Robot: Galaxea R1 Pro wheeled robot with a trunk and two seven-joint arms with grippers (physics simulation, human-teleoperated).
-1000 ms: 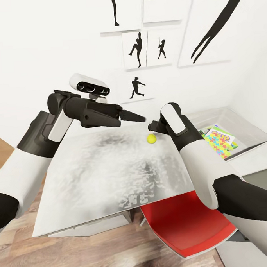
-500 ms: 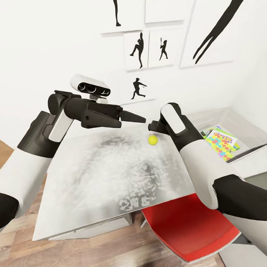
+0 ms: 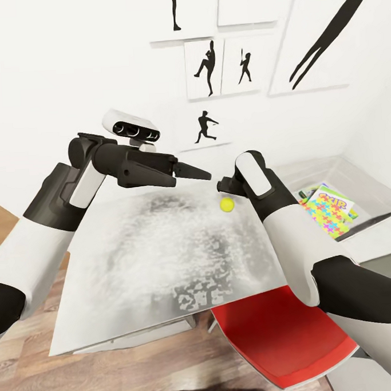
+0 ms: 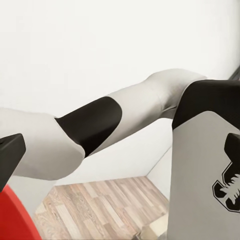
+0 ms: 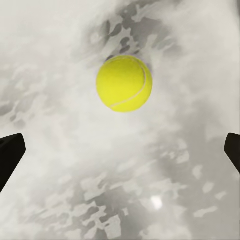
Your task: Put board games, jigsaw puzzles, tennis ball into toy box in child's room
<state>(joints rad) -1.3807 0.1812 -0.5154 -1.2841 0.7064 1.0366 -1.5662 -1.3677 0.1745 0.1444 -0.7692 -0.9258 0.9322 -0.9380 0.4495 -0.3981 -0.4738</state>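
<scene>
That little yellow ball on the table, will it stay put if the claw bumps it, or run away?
Probably run away. The tennis ball is round and sits loose on the flat table, with nothing beside it to stop a roll. It looks small and likely light, so a nudge from one finger of the right claw could send it off. The fuzzy-looking surface should grip well once squeezed.

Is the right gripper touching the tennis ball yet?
Apart. The right wrist view shows the tennis ball lying on the table, bare tabletop between it and both open fingertips.
</scene>
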